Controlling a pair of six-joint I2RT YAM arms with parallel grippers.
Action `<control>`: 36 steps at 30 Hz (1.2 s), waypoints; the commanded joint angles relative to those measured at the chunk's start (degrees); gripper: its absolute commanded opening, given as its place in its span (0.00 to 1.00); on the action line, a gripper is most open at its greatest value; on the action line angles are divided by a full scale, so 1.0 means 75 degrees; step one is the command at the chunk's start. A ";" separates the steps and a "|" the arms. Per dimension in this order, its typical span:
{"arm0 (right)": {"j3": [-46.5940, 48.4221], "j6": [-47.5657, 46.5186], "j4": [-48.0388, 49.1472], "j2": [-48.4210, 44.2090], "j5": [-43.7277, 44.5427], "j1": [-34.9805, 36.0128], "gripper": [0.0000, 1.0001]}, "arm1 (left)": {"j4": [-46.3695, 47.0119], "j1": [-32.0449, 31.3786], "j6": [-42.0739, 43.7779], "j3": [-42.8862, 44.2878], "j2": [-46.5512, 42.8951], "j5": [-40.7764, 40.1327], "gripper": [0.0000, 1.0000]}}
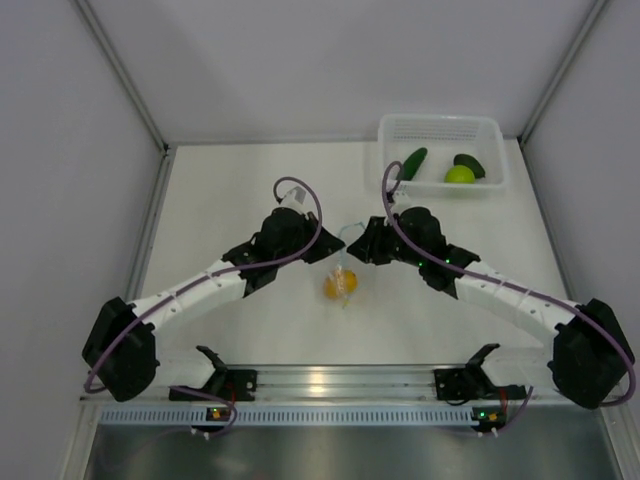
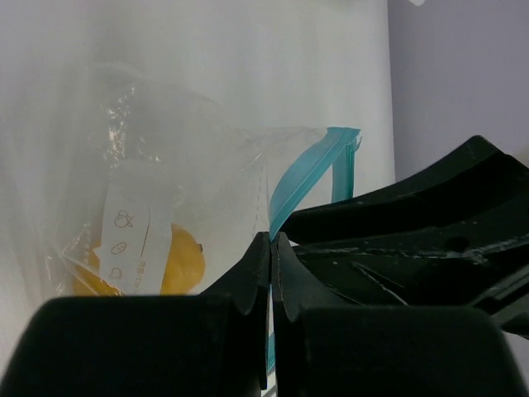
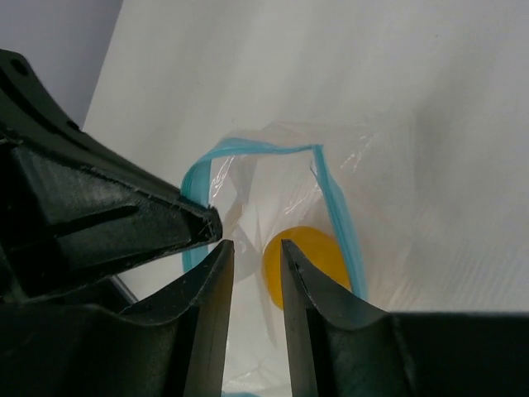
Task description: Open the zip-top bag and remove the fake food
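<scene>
Left gripper (image 2: 270, 241) clamps the zip-top bag (image 2: 198, 165) rim; right gripper (image 3: 257, 252) barely parted, hold unclear.
Spread the mouth evenly, gently.

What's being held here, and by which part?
The left gripper pinches the zip-top bag at its blue zip strip. The right gripper has its jaws slightly apart; its hold cannot be told.

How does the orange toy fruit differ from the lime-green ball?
The round orange toy fruit sits inside the clear plastic zip-top bag; the lime-green ball lies in the white mesh basket. The fruit is mid-table, the ball far right. Both are small and round.
</scene>
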 commanded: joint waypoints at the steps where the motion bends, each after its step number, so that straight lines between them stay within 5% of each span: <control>1: 0.0032 -0.0017 0.0420 0.0381 0.0846 0.0330 0.30 | 0.0291 0.0022 -0.0394 0.0414 0.0229 0.0816 0.00; 11: 0.1179 -0.1084 -0.2240 0.1716 0.3310 0.0589 0.32 | 0.0373 0.0174 -0.0793 0.0227 0.0275 0.0876 0.00; 16: 0.1181 -0.1437 -0.1950 0.1952 0.0654 0.0542 0.34 | 0.0373 0.0244 -0.0700 0.0156 0.0744 0.0958 0.00; 27: 0.0127 -0.0791 0.0171 0.2128 -0.1445 0.0659 0.42 | 0.0620 0.0233 -0.0501 -0.0371 0.0652 0.0911 0.00; 33: -0.0470 -0.0511 0.1366 0.2234 -0.1834 0.0694 0.43 | 0.0619 0.0233 -0.0044 -0.0115 0.0382 0.1379 0.00; 36: -0.0623 -0.0370 0.1195 0.1860 -0.0363 0.0892 0.44 | 0.0608 0.0233 0.0342 0.0353 0.0382 0.2046 0.00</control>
